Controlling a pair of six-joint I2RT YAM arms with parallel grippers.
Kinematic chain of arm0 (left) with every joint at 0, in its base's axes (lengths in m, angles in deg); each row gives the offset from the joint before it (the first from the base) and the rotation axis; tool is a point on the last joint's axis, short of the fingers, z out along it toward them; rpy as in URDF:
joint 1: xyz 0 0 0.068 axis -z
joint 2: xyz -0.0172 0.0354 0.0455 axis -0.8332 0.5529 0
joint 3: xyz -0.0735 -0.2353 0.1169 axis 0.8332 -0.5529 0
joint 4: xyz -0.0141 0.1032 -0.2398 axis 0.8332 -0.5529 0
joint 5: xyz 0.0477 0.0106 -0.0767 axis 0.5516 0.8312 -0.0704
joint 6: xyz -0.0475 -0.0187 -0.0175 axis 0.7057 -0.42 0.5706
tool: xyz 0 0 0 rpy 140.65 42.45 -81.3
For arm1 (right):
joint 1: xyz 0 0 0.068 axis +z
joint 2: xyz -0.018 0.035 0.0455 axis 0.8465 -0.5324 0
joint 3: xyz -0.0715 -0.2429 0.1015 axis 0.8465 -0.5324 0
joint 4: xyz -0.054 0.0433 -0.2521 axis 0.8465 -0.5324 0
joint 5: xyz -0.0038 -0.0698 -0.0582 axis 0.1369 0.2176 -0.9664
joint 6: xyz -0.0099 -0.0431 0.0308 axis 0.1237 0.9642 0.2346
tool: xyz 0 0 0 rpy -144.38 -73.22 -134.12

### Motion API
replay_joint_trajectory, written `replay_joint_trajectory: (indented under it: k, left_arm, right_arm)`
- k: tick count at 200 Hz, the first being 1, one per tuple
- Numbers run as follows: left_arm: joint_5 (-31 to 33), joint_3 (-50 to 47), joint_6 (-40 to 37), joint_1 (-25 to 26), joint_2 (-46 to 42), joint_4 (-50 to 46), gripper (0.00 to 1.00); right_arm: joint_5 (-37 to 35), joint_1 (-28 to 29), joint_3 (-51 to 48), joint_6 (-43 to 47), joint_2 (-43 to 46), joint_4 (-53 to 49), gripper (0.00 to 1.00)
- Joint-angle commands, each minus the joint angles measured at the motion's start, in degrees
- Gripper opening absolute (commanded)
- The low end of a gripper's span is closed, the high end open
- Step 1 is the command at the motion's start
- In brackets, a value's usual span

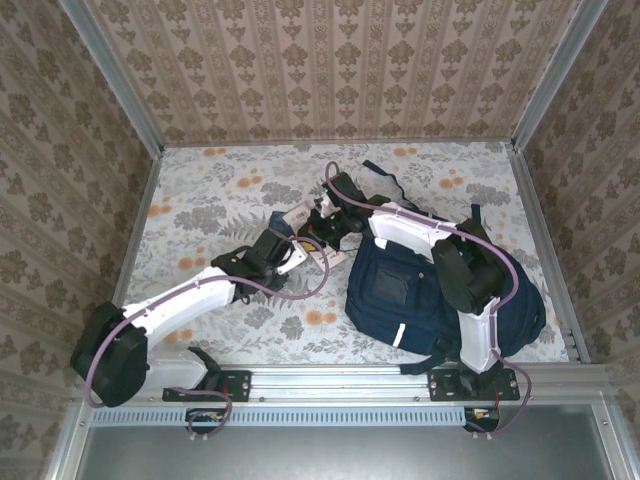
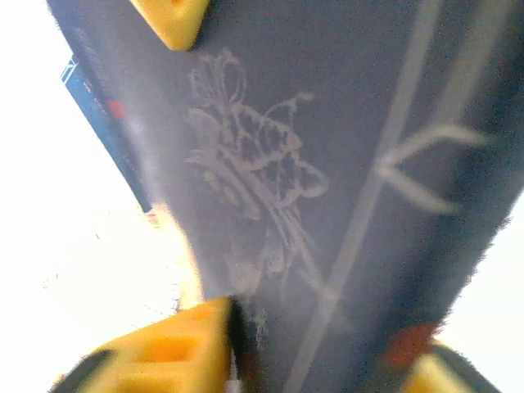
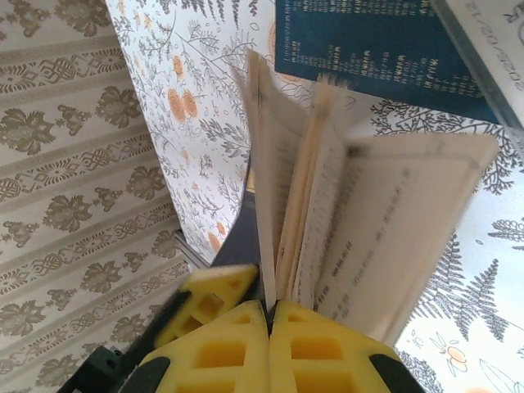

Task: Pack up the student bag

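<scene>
you find the student bag (image 1: 390,290) lying on the bench (image 1: 200,190), just left of it your right claw (image 3: 268,304) pinching the open book (image 3: 393,213) by its pages, left claw (image 2: 192,172) clamped across the dark book (image 2: 327,164)

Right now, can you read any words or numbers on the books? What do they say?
Only a date reads clearly.
Dark blue book cover: rows of pale print, too small to read.
Open cream-paged book in the right hand: print too blurred.
White strip at the corner: slanted print, a date, about 2025/02/12.
Navy book cover with a pale flower drawing: no words.
</scene>
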Motion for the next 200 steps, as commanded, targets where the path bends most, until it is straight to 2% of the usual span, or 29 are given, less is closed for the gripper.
replay_joint_trajectory:
  k: [1,5,9,22,30,50,78,104,110,120,122,125,158,200]
  left_arm:
    - [0.6,1.8,-0.9,-0.4,-1.1,-1.1,0.00]
    - [0.7,1.9,-1.0,-0.4,-1.8,-1.2,0.00]
    - [0.9,1.9,-1.2,-0.3,-2.7,-1.2,0.00]
    - [1.5,1.7,-1.5,-0.4,-6.1,-1.1,0.00]
    - [2.1,1.5,-1.8,-0.4,-8.7,-0.6,0.00]
    - [2.4,0.8,-3.2,-0.4,-15.5,2.1,0.00]
    - [3.0,-0.2,-7.6,0.3,-22.7,7.1,0.00]
    - [5.4,-1.5,-13.9,2.2,-25.7,11.9,0.00]
    - [5.8,-1.8,-15.2,2.8,-25.9,13.0,0.00]
    - [6.0,-2.1,-17.2,3.8,-26.4,14.6,0.00]
    - [6.0,-2.2,-17.5,3.9,-26.4,14.9,0.00]
    - [5.9,-2.2,-18.0,4.3,-26.5,15.3,0.00]
    - [6.3,-2.2,-20.7,6.6,-25.9,18.1,0.00]
    - [5.9,-3.0,-23.8,9.5,-25.1,20.3,0.00]
  right_arm:
    - [2.2,-0.5,-1.3,-2.0,3.3,3.2,0.00]
    - [1.5,-0.7,-1.5,-2.0,3.8,2.9,0.00]
    - [0.8,-0.8,-1.8,-1.7,4.3,2.5,0.06]
    - [-2.0,-1.9,-1.9,0.0,6.9,-0.3,0.37]
    - [-4.2,-2.7,-1.9,1.2,9.1,-2.4,0.50]
    - [-8.8,-4.9,-3.3,1.9,15.4,-5.4,0.66]
    - [-10.4,-6.1,-6.4,-1.6,23.0,-5.6,0.78]
    - [-8.0,-5.6,-11.2,-10.8,27.7,1.1,0.82]
    - [-8.3,-5.3,-12.0,-12.7,28.6,2.4,0.89]
    - [-9.1,-4.7,-13.3,-15.1,30.4,5.1,0.91]
    - [-9.2,-4.5,-13.6,-15.6,30.7,5.7,0.96]
    - [-9.4,-4.3,-13.9,-16.4,31.1,6.7,0.99]
    - [-12.0,-0.7,-15.6,-22.9,32.1,13.9,1.00]
    - [-13.1,2.3,-15.6,-26.2,29.0,19.9,0.98]
